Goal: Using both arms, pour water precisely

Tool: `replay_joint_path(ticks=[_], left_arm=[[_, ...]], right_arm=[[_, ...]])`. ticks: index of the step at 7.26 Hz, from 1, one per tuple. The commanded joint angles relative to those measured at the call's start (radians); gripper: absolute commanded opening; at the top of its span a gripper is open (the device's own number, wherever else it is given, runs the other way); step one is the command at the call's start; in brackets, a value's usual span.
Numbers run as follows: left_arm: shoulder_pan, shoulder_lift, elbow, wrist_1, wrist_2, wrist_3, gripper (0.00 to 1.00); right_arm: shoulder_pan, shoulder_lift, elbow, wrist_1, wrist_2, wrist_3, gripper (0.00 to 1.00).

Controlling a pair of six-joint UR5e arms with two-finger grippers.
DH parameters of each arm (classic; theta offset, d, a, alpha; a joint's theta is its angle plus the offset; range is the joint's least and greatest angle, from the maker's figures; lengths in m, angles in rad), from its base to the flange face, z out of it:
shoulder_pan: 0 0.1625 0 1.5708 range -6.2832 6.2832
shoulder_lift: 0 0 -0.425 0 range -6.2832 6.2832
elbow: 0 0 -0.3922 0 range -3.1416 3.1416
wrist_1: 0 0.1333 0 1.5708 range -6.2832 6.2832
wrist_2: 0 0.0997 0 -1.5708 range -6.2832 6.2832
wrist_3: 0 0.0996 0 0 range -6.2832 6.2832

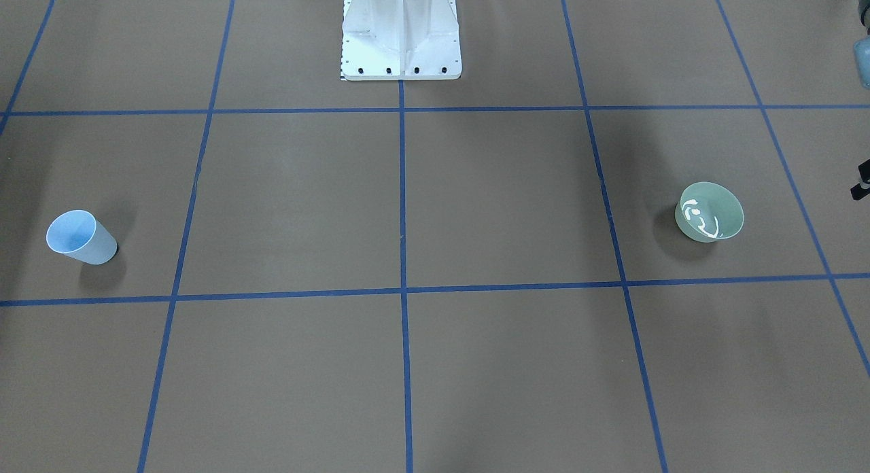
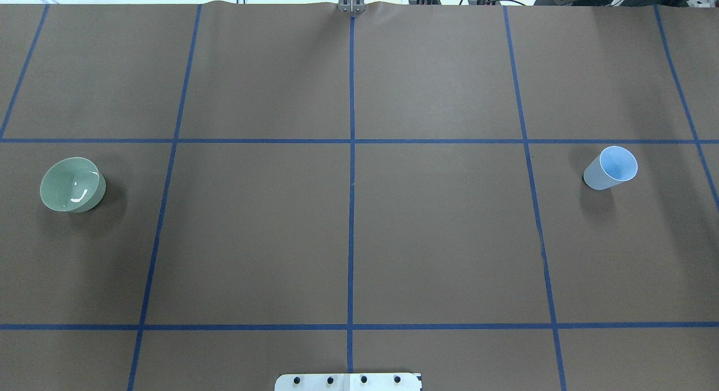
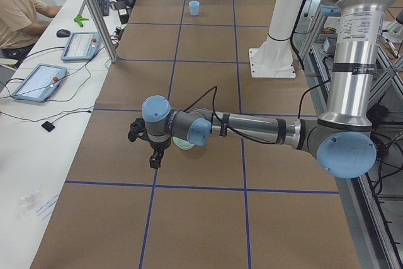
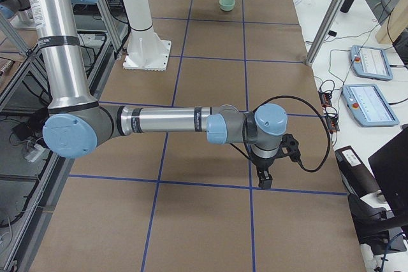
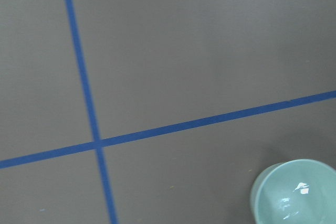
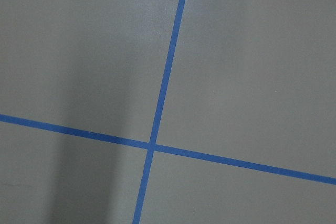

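Note:
A pale green bowl (image 2: pixel 72 184) stands on the table's left side, with white glints inside it (image 1: pixel 703 221). I cannot tell whether they are water. A light blue cup (image 2: pixel 611 167) stands upright on the right side. No water shows in it. My left gripper (image 3: pixel 154 160) hangs high over the table just beyond the bowl (image 3: pixel 182 145), towards the table's end. It is open. My right gripper (image 4: pixel 263 181) hangs high near the right end, and it is open. The cup is hidden in the exterior right view. The left wrist view shows the bowl (image 5: pixel 296 192) at its lower right.
Blue tape lines (image 2: pixel 351 155) divide the brown table cover into squares. The white pedestal base (image 1: pixel 401 38) stands at the robot's edge. An operator (image 3: pixel 19 11) sits by teach pendants (image 3: pixel 38 81) on the white side table.

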Motion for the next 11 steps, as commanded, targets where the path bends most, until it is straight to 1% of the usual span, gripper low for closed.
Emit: replay_joint_path(ticks=[1, 2, 3, 4, 5, 6, 8, 9, 10, 11], left_arm=[[-0.054, -0.006, -0.026, 0.175, 0.047, 0.183, 1.00], [-0.078, -0.008, -0.027, 0.232, 0.046, 0.262, 1.00], [-0.101, -0.015, -0.030, 0.278, 0.046, 0.293, 1.00], [-0.159, -0.015, -0.023, 0.293, 0.044, 0.334, 1.00], [-0.231, -0.008, -0.030, 0.287, 0.043, 0.335, 1.00], [-0.273, -0.009, -0.024, 0.283, 0.041, 0.335, 1.00], [-0.274, 0.021, -0.021, 0.275, 0.034, 0.332, 1.00], [-0.274, 0.011, -0.036, 0.263, 0.035, 0.330, 1.00], [-0.274, 0.021, -0.044, 0.246, 0.037, 0.333, 1.00], [-0.272, 0.020, 0.017, 0.219, 0.038, 0.333, 1.00]], right_arm=[[0.000, 0.000, 0.000, -0.001, 0.002, -0.001, 0.99], [-0.002, -0.002, -0.001, -0.001, 0.002, -0.001, 0.99], [-0.002, -0.002, -0.001, -0.001, 0.002, 0.000, 0.99], [-0.003, -0.002, -0.003, -0.001, 0.004, -0.001, 0.99], [-0.005, -0.003, -0.009, -0.001, 0.010, -0.001, 0.99], [-0.023, -0.003, -0.010, 0.001, 0.008, -0.003, 0.99], [-0.032, -0.005, -0.006, 0.001, 0.008, -0.003, 1.00], [-0.032, -0.005, -0.004, -0.001, 0.008, -0.001, 1.00], [-0.032, -0.005, -0.003, 0.001, 0.008, -0.001, 1.00], [-0.032, -0.003, -0.003, 0.001, 0.008, -0.001, 1.00]])
